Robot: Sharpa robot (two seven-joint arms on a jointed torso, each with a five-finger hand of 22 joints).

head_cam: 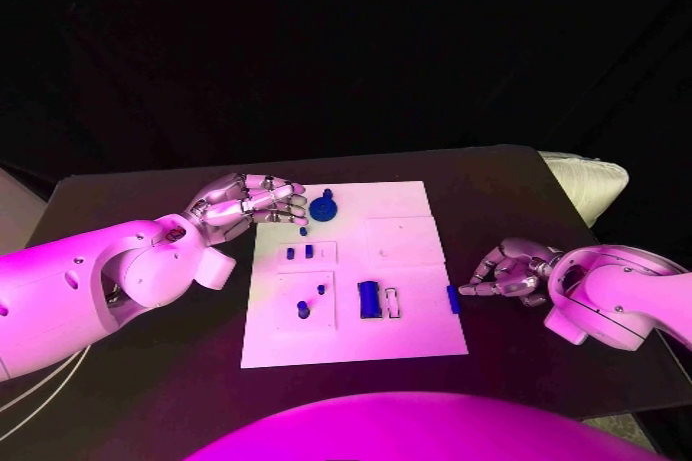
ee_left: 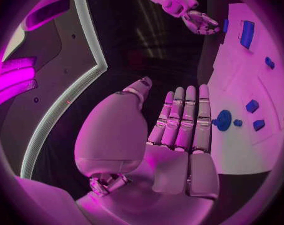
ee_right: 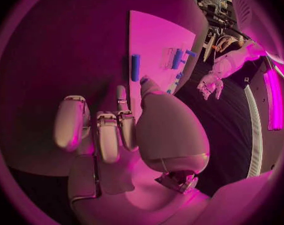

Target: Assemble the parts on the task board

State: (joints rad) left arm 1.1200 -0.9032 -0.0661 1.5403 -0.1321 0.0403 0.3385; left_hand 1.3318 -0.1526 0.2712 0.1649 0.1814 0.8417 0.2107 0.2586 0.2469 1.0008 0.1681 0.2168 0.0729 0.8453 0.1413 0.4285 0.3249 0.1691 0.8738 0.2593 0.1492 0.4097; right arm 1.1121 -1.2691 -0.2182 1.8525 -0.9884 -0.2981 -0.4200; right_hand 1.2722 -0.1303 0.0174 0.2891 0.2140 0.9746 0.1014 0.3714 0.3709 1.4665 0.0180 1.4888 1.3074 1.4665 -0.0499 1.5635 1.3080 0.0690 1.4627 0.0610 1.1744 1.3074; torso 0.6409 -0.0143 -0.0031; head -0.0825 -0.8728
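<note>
The white task board (head_cam: 411,221) lies mid-table. A round blue part (head_cam: 325,208) sits near its far left corner, and my left hand (head_cam: 245,206) hovers just beside it holding nothing. In the left wrist view its fingers (ee_left: 186,117) are straight, their tips close to the round part (ee_left: 224,120). A slim blue bar (head_cam: 454,299) lies at the board's right edge. My right hand (head_cam: 505,271) stands just right of it, empty. In the right wrist view several fingers (ee_right: 107,132) are bent while thumb and one finger reach toward the bar (ee_right: 135,67) without touching it.
More blue parts are on the board: two small pieces (head_cam: 299,252) in a left recess, two pegs (head_cam: 306,306) nearer me, and a blue block (head_cam: 369,299) beside a white slot (head_cam: 391,303). A pale cushion (head_cam: 591,186) lies off the table's far right corner.
</note>
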